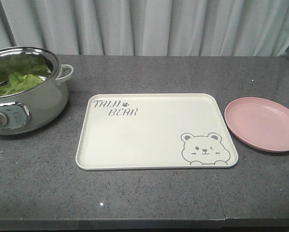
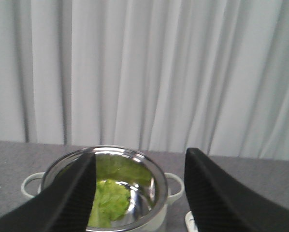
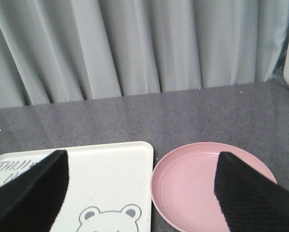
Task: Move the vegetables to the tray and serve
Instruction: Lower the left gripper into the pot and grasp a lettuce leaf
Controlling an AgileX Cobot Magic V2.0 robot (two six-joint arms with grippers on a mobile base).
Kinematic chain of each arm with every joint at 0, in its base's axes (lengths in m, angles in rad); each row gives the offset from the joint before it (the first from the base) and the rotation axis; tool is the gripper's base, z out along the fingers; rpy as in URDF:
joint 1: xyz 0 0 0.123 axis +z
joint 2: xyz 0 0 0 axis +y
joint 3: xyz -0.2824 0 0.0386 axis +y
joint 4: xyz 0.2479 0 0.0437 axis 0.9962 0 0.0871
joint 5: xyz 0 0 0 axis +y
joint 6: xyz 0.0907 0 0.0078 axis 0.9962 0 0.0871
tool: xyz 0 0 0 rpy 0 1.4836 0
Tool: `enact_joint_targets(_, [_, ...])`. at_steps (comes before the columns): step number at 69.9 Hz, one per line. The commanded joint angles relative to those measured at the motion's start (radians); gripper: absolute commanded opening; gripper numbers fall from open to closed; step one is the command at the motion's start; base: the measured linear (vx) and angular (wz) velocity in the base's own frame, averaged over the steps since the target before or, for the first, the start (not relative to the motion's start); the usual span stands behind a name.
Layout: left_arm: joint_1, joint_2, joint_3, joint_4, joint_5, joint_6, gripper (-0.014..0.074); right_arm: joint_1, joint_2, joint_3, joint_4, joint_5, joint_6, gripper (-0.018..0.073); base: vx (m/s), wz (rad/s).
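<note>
Two things hold nothing: the left gripper (image 2: pixel 139 157) and the right gripper (image 3: pixel 143 155), both wide open. The left gripper hangs in front of the pot (image 2: pixel 144 193), which shows between its black fingers (image 2: pixel 62 203). The green lettuce leaves (image 2: pixel 110 198) lie down inside the pot. The right gripper points toward the spot where the tray (image 3: pixel 106 174) and the pink plate (image 3: pixel 197 188) sit side by side, just apart. The tray lies flat in the middle of the grey table (image 1: pixel 135 203). The pot stands to its left and the plate to its right. A pale curtain (image 1: pixel 159 24) hangs behind.
</note>
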Motion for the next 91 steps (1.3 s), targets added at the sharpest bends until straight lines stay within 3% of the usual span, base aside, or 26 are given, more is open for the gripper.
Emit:
enact_joint_targets(1, [0.000,0.166,-0.199,0.064,0.099,0.010,0.0409,-0.005,0.024,-0.035,0.005,-0.041,-0.017,0.0585,0.00,0.00])
enact_joint_targets(16, [0.000,0.559,-0.595,0.168,0.396,0.012,0.0409,-0.005,0.032,-0.035,0.002,-0.009,-0.055,0.0585,0.00,0.00])
enact_joint_targets(34, [0.000,0.966,-1.001,0.179,0.694,0.049,0.0411,-0.005,0.032,-0.035,0.002,0.009,-0.080,0.0585,0.00,0.00])
enact_joint_targets(49, [0.003,1.084,-1.030,0.174,0.680,0.030,0.0490,-0.005,0.032,-0.035,0.002,0.039,-0.080,0.0585,0.00,0.00])
enact_joint_targets(57, [0.026,1.125,-1.030,0.134,0.676,0.030,0.0521,-0.005,0.032,-0.035,0.003,0.044,-0.080,0.0585,0.00,0.00])
enact_joint_targets(69, [0.055,1.181,-1.030,0.106,0.645,0.030,0.0522,-0.005,0.032,-0.035,0.006,0.057,-0.079,0.0585,0.00,0.00])
enact_joint_targets(91, [0.056,1.289,-1.030,0.049,0.648,0.063,0.0522,-0.005,0.032,-0.035,0.008,0.059,-0.079,0.0585,0.00,0.00])
